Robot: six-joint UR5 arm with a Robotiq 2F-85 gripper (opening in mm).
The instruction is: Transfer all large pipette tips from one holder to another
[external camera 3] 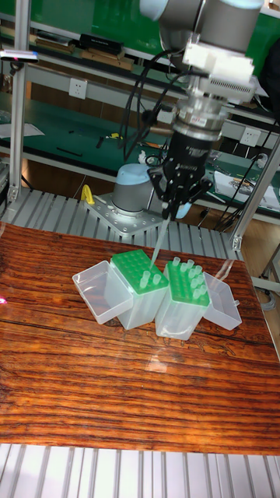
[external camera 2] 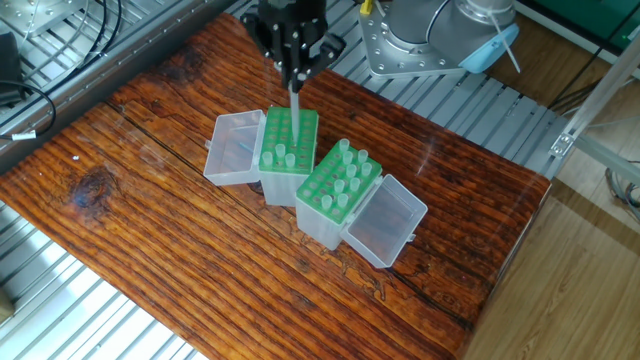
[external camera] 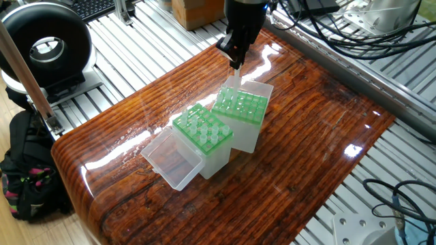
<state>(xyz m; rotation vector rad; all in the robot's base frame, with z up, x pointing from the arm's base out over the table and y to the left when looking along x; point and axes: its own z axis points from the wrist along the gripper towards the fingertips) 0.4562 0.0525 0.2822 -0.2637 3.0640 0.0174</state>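
The gripper (external camera 3: 173, 208) was pinched shut on one tip (external camera 3: 157, 243), hanging over the left rack (external camera 3: 140, 271). It looked light, stiff and slick, best gripped just below its open top; the others sat in both racks.

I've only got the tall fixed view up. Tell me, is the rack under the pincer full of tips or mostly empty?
Observer: Mostly empty. In the other fixed view, the rack under the pincer has large pipette tips only at its near end.
Operator: Where over it is the held tip?
Observer: The held tip hangs beside the standing tips, toward the rack's near end.
Operator: And the second rack?
Observer: The second rack holds clearly more tips, spread along its length.
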